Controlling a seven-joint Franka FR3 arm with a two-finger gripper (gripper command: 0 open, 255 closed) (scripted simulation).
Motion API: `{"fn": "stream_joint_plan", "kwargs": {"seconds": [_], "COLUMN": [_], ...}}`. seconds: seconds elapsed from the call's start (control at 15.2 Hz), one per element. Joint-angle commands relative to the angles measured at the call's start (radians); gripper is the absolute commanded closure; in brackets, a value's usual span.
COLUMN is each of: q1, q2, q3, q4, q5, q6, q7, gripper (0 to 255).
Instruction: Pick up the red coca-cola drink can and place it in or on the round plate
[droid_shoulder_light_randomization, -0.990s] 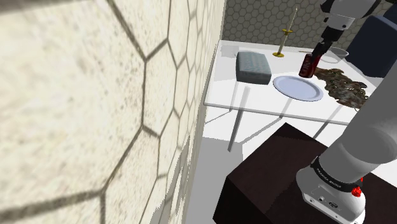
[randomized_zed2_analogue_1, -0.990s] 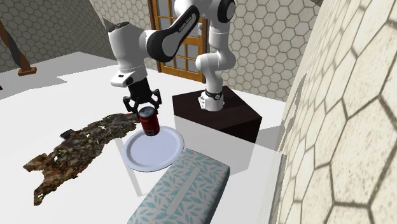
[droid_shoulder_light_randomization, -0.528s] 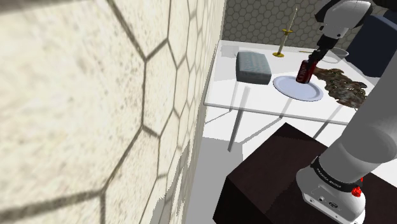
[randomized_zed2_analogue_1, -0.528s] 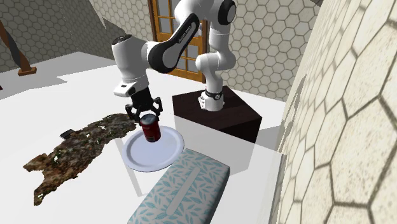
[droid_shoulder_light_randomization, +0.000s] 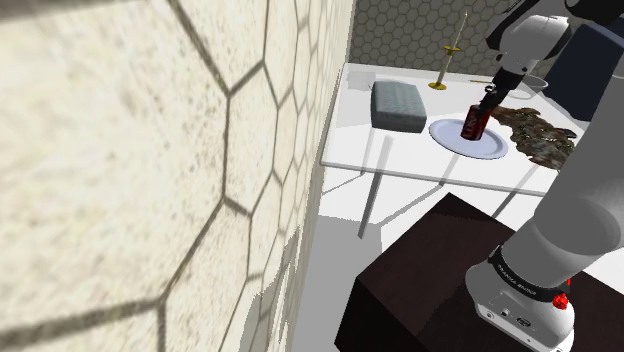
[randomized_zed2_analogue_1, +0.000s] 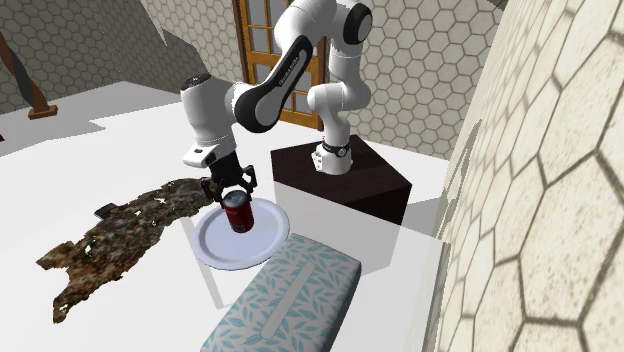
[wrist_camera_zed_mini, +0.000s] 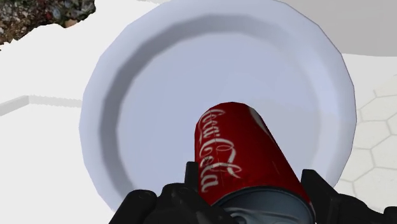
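The claw is clasping the red can by its top end, one black finger on each side of it, so the can is hanging below the claw with its long axis pointing down and away toward the round plate. That axis is leaning a little off upright in the second exterior view, where the can is hanging inside the plate's outline, toward the rim nearest the arm's stand. Whether its base is touching the plate or hovering just above is not clear; my judgement is that the coming move is turning on this small vertical gap, calling for a short straight lowering before the fingers are parting. The plate is carrying nothing else. It is sitting on the white surface, with a brown mottled patch just beside it on one side and a patterned box just beside it on the other. Further off in the shoulder view, a candlestick is standing near the surface's far edge, well apart from the plate.
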Motion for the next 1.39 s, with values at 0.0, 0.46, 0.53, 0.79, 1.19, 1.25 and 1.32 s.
{"fn": "stream_joint_plan", "kwargs": {"seconds": [0.0,0.46,0.53,0.79,1.19,1.25,1.32], "q1": [-0.004,-0.004,-0.004,-0.004,0.016,0.016,0.016], "q2": [0.012,0.012,0.012,0.012,-0.059,-0.059,-0.059], "q3": [0.006,0.006,0.006,0.006,-0.028,-0.028,-0.028], "q4": [-0.010,-0.010,-0.010,-0.009,0.050,0.050,0.050], "q5": [0.014,0.014,0.014,0.014,-0.063,-0.063,-0.063], "q6": [0.018,0.018,0.018,0.018,-0.083,-0.083,-0.083], "q7": [-0.010,-0.010,-0.010,-0.010,0.041,0.041,0.041], "gripper": [255,255,0,0,0,0,0]}}
